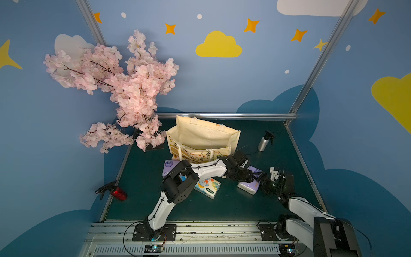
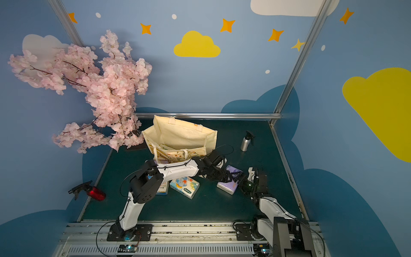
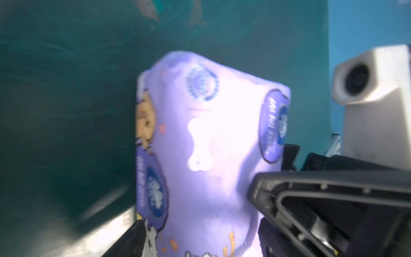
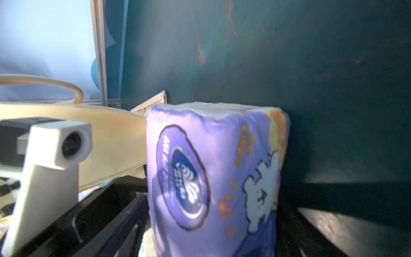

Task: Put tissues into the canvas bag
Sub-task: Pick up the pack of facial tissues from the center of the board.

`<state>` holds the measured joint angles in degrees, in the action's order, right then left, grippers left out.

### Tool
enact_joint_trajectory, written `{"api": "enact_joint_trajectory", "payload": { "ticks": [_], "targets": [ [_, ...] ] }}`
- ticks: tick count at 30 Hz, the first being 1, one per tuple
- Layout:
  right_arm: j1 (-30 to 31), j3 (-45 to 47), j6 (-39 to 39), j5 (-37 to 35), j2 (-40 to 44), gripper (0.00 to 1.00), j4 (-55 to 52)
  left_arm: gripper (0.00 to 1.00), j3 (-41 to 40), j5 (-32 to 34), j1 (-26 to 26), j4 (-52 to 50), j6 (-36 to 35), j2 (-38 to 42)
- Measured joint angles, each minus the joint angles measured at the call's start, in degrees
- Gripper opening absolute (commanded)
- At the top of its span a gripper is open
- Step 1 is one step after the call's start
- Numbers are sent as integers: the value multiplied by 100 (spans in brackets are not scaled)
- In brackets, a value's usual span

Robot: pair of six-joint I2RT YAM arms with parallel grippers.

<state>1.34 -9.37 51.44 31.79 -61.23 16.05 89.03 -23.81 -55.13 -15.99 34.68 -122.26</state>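
Left end effector (image 3: 200, 235) has the purple pack (image 1: 248, 185) pinched between its pads, jaws wide. Right end effector (image 4: 211, 233) straddles the same pack; I can't tell if it grips. The pack is right of centre, in front of the canvas bag (image 1: 204, 138) and outside it. The bag stands open. My left forearm crosses over a second purple pack (image 1: 170, 165) and a cartoon-print pack (image 1: 208, 187). Silver spray bottle (image 1: 264, 142) is back right, red spray bottle (image 1: 117, 193) at the left edge, and the blossom branch (image 1: 124, 89) overhangs. Dark green surface (image 1: 200, 209), blue walls with clouds and stars.
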Motion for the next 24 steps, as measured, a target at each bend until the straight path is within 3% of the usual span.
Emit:
{"api": "enact_joint_trajectory", "payload": {
  "ticks": [10,15,20,24],
  "targets": [
    [31,199,483,221,26,83,540,81,-468,-337,9,680,400,131],
    [31,203,621,358,697,81,308,81,-579,-433,63,807,459,317],
    [17,184,730,385,1609,71,-232,81,-715,-540,118,968,481,564],
    [11,151,739,387,1840,61,-634,81,-870,-549,118,1023,474,730]
  ]
}}
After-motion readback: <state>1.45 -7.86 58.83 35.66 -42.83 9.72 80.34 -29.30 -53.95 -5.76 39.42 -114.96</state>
